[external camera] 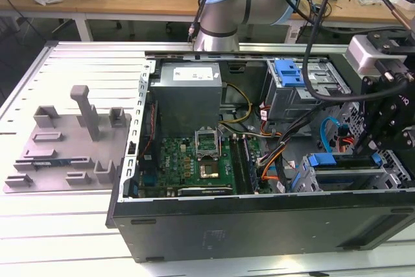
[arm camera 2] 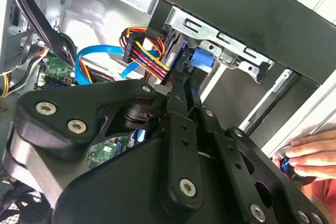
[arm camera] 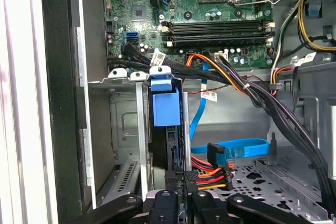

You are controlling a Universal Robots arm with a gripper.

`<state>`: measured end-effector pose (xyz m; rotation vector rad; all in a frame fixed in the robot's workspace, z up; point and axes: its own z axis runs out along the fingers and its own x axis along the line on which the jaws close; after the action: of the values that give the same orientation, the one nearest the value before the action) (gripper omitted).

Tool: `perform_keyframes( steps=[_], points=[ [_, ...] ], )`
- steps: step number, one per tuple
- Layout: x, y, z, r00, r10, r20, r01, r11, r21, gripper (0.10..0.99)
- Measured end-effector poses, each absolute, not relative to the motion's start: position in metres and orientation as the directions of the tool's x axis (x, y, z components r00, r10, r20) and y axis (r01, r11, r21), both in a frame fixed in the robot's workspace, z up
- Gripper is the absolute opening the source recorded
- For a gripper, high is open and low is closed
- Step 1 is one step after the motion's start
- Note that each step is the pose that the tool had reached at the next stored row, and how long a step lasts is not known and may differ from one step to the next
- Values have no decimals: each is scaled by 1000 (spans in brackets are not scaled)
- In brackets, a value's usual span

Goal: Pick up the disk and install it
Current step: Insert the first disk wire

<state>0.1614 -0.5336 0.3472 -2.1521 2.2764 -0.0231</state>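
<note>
The disk (arm camera: 174, 148) stands on edge in a slot of the metal drive cage (arm camera: 123, 124) at the case's front corner. Its blue bracket tab (arm camera: 165, 106) sticks out at the far end. In the exterior view the disk (external camera: 347, 174) lies in the cage at the right, with blue tabs at both ends. My gripper (arm camera: 181, 200) hangs right over the disk's near end, by the orange-and-yellow power plug (arm camera: 207, 177). In the second wrist view the gripper (arm camera 2: 182, 80) is shut, its tips beside the blue tab (arm camera 2: 202, 59). Whether they touch the disk I cannot tell.
The open computer case (external camera: 259, 225) holds a motherboard (external camera: 194, 163), a grey power-supply box (external camera: 188, 92) and a second cage with a blue bracket (external camera: 288, 72). Blue data cables (arm camera: 236, 148) and black wire bundles (arm camera: 294, 124) run close by. A person's hand (arm camera 2: 310, 156) rests outside the case.
</note>
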Motion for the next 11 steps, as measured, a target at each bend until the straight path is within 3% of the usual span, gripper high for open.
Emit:
perform_keyframes(
  steps=[11],
  points=[
    [161,-534,345,-56,-998,4,-998,56,-17,169]
  ],
)
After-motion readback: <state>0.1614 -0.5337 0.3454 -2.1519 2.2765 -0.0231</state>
